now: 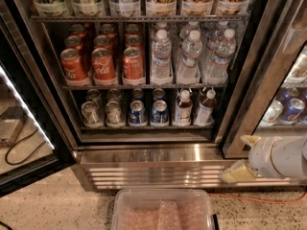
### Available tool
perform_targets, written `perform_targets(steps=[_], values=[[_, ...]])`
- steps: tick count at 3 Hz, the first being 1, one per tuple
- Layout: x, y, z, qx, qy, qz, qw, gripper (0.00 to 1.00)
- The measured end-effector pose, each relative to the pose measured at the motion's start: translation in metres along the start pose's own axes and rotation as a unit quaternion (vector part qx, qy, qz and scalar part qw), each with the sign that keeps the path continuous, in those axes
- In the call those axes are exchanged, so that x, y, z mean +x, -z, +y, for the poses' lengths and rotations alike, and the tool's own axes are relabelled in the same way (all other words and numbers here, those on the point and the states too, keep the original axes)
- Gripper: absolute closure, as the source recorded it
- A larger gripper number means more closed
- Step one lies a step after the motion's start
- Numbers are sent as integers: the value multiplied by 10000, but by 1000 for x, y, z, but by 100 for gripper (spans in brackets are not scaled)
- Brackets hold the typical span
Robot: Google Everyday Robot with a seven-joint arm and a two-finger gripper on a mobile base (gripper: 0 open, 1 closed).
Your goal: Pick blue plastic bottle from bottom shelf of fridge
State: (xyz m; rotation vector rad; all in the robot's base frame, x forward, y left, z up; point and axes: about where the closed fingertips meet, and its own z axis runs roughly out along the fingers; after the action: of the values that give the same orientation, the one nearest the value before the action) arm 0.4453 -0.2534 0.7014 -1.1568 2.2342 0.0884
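Note:
The fridge (43, 75) stands with its left door swung open. On the bottom shelf (144, 127), two small blue plastic bottles with white caps and pale labels stand upright in the two rightmost lanes: one (183, 109), the other (205, 108). My gripper (242, 156) is at the lower right, outside the fridge, in front of the door frame and the ribbed steel base panel (153, 169). It is below and right of the bottles and well apart from them. Its cream fingers (236, 173) are apart and hold nothing.
Silver and blue cans (138, 111) fill the left lanes of the bottom shelf. Red cola cans (103, 63) and tall water bottles (189, 56) stand on the shelf above. A clear plastic bin (163, 210) sits on the floor in front. A closed glass door (288, 95) is to the right.

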Motion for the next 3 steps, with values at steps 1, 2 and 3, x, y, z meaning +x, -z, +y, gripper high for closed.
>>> perform_targets(steps=[1, 2, 3], values=[[-26, -15, -17, -54, 44, -290, 9996, 7], [-26, -15, -17, -54, 44, -290, 9996, 19], [-37, -52, -21, -219, 6, -355, 9991, 34]])
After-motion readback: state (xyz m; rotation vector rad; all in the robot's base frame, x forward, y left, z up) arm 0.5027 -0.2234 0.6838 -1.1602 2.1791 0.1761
